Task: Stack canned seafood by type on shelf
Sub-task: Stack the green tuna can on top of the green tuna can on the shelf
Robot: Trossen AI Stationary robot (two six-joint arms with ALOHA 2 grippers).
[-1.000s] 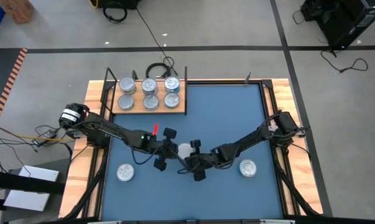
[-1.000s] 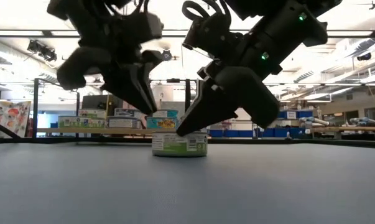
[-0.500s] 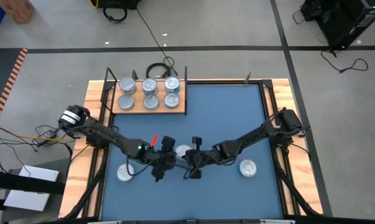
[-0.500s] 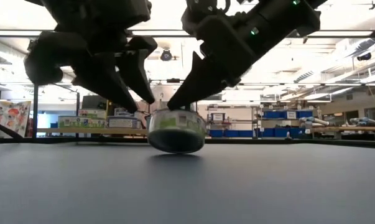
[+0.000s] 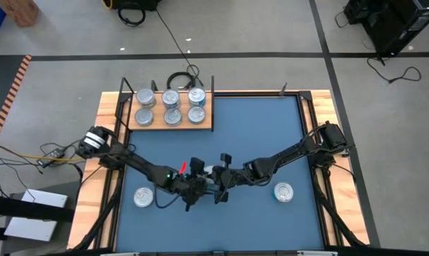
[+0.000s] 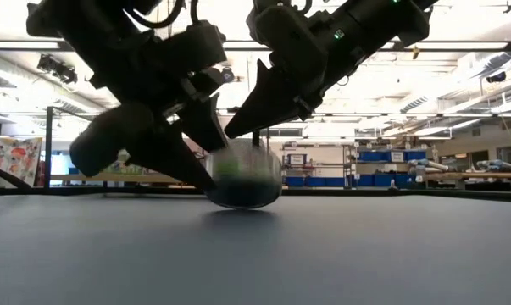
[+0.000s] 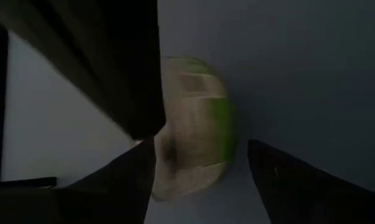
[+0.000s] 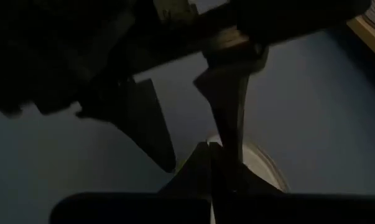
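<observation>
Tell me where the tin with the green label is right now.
In the high view the green-labelled tin sits mid-mat, toward the near edge, tipped between the left gripper and right gripper, with two other tins flanking.

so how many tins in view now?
9: six tins on the shelf; loose tins on the mat front-left and front-right; one between the grippers. Stacked ones may hide more.
</observation>
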